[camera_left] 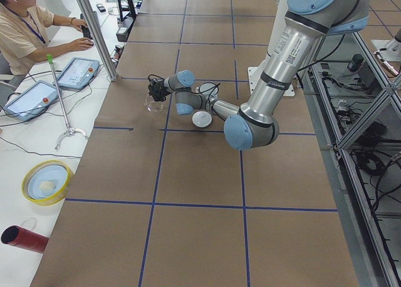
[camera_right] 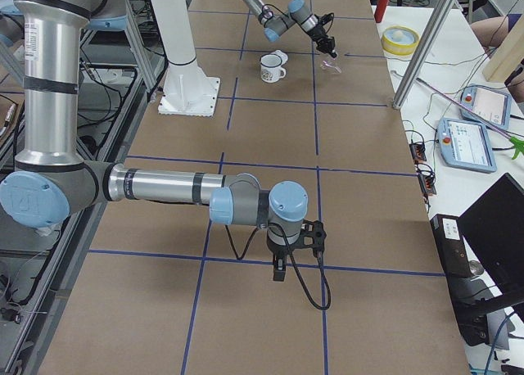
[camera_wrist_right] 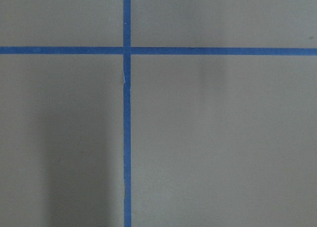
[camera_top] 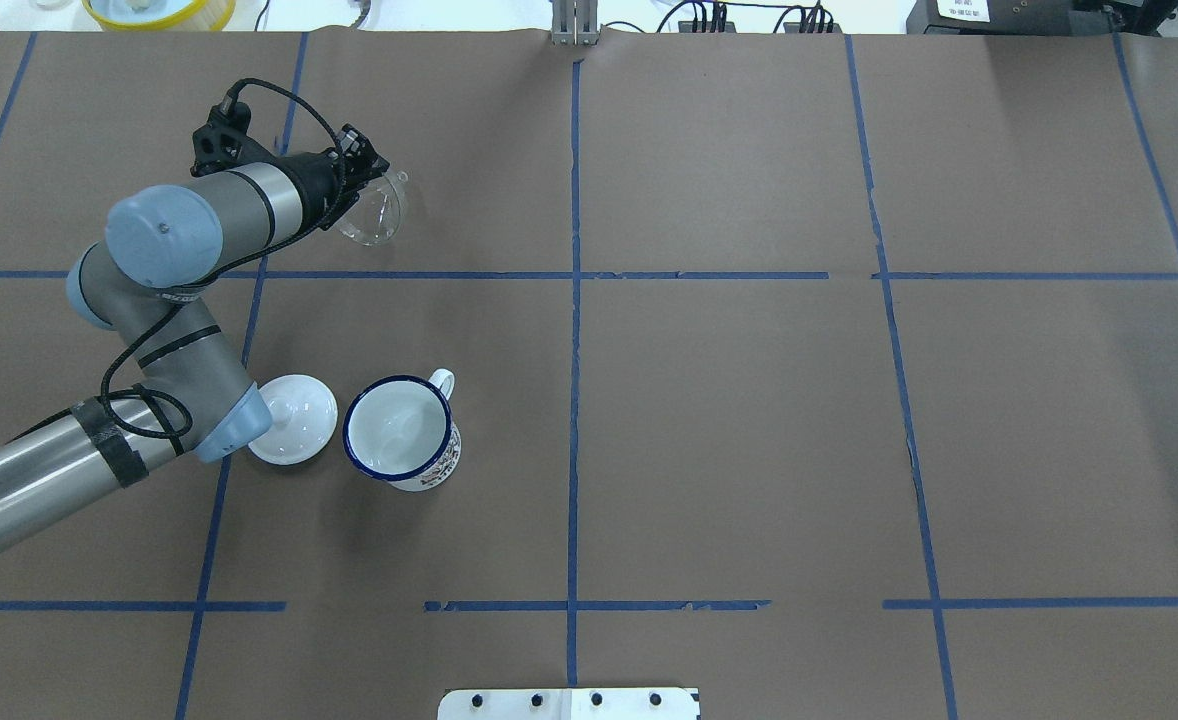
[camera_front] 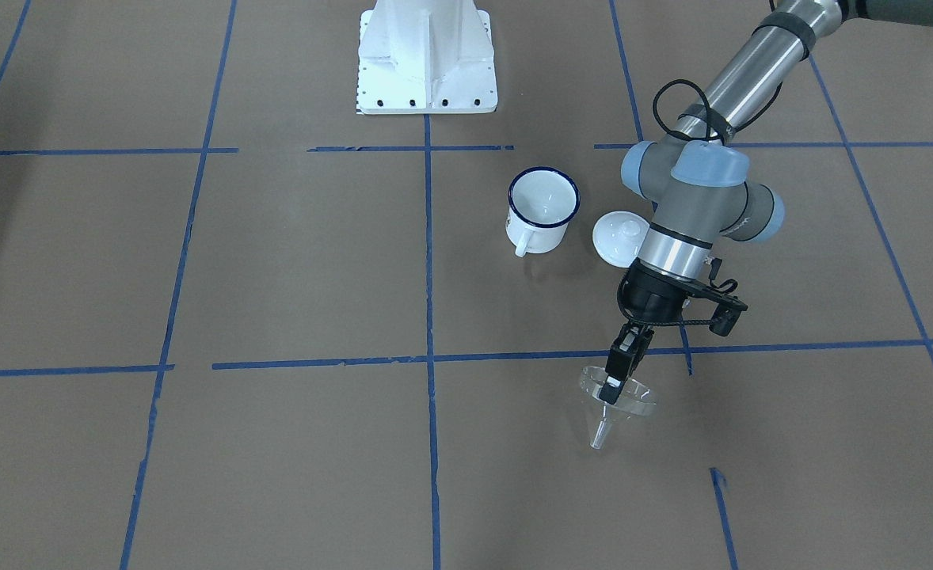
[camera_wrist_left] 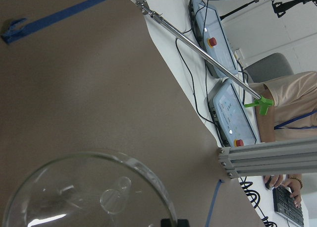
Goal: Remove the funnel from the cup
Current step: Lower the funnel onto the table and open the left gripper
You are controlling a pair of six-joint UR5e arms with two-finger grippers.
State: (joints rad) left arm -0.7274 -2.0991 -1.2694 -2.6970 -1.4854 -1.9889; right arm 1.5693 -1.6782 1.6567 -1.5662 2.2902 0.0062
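The clear funnel (camera_front: 629, 405) is out of the white blue-rimmed cup (camera_front: 543, 207) and hangs tilted, low over the brown table, towards the operators' side. My left gripper (camera_front: 615, 385) is shut on the funnel's rim; it also shows in the overhead view (camera_top: 361, 168) with the funnel (camera_top: 377, 212). The left wrist view shows the funnel's mouth and spout (camera_wrist_left: 94, 192) from close up. The cup (camera_top: 399, 430) stands upright and empty. My right gripper (camera_right: 279, 270) shows only in the exterior right view, over bare table far from the cup; I cannot tell whether it is open or shut.
A white domed lid (camera_front: 617, 237) lies beside the cup, under my left arm's wrist. The robot's white base (camera_front: 427, 63) stands behind the cup. Blue tape lines cross the table. Operators' pendants (camera_left: 78, 71) and a yellow bowl (camera_left: 47, 182) lie past the table's far edge.
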